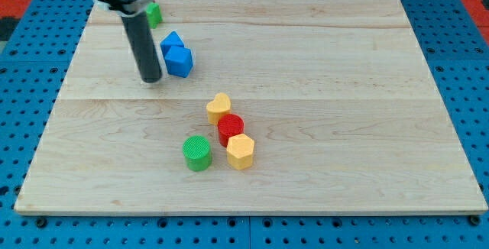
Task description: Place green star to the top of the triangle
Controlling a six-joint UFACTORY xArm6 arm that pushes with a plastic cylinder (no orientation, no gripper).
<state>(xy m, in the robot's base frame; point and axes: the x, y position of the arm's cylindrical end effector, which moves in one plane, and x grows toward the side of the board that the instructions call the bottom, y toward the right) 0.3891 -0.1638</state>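
Note:
A green block (154, 14), partly hidden behind the rod so its shape is unclear, sits near the board's top left. Two blue blocks lie just right of the rod: one looks triangular (171, 42), the other is a chunky block (179, 61) touching it below. My tip (151, 79) rests on the board just left of the lower blue block, below the green block, touching neither as far as I can tell.
A yellow heart (218, 108), a red cylinder (231, 128) and a yellow hexagon (241, 151) form a diagonal row at the centre. A green cylinder (197, 153) stands left of the hexagon. The wooden board (367, 88) lies on blue pegboard.

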